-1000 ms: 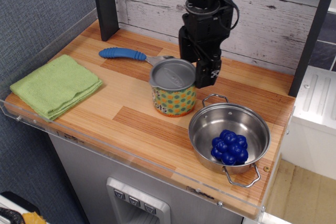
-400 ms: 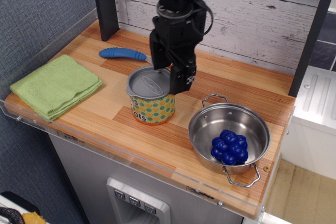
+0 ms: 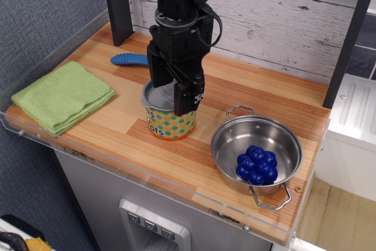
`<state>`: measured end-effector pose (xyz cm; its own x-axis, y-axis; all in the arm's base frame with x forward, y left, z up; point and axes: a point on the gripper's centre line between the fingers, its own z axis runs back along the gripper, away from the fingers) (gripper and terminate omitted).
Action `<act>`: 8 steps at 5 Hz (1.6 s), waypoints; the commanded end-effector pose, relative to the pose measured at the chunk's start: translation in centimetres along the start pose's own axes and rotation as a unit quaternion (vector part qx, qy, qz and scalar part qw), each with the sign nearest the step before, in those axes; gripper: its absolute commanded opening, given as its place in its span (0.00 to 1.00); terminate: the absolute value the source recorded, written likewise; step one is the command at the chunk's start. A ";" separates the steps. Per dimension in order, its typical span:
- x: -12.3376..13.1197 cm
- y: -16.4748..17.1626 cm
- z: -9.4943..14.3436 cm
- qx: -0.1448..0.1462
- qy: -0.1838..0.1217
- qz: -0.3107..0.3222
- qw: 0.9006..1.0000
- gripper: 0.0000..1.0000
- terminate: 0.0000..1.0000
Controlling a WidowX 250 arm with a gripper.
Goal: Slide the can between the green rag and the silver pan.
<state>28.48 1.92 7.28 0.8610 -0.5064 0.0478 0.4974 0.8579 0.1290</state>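
The can (image 3: 169,123), with a grey lid and a yellow label dotted green and orange, stands upright on the wooden counter between the green rag (image 3: 61,95) at the left and the silver pan (image 3: 257,145) at the right. It is nearer the pan than the rag. My gripper (image 3: 170,94) hangs directly over the can's lid, fingers (image 3: 185,99) apart and pointing down, with the lid showing between them. I cannot tell whether the fingertips touch the lid. The gripper hides much of the lid.
A blue cluster of toy grapes (image 3: 256,164) lies inside the pan. A blue-handled utensil (image 3: 130,59) lies behind the can, partly hidden by the arm. A dark post (image 3: 117,4) stands at the back left. A clear rail runs along the front edge (image 3: 147,179).
The can slid left, away from the pan, then stopped. The gripper kept moving left from the can's right rear side to above its lid.
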 end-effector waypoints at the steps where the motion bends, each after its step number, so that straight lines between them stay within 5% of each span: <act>1: 1.1 0.6 3.7 0.028 -0.032 0.013 0.999 1.00 0.00; 2: 1.3 0.6 4.7 0.026 -0.032 0.015 0.999 1.00 0.00; 4: 0.7 0.8 7.5 -0.046 0.022 0.049 0.998 1.00 0.00; 5: 0.2 1.5 8.3 -0.027 0.037 0.076 0.996 1.00 0.00; 6: 0.5 3.3 8.8 -0.031 0.010 0.151 0.988 1.00 0.00; 7: 0.6 4.7 8.9 0.001 -0.006 0.203 0.979 1.00 0.00; 8: 1.3 5.7 9.1 0.011 0.010 0.229 0.973 1.00 0.00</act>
<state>30.85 6.09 15.24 0.9964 -0.0676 0.0518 0.0619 0.9926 0.1049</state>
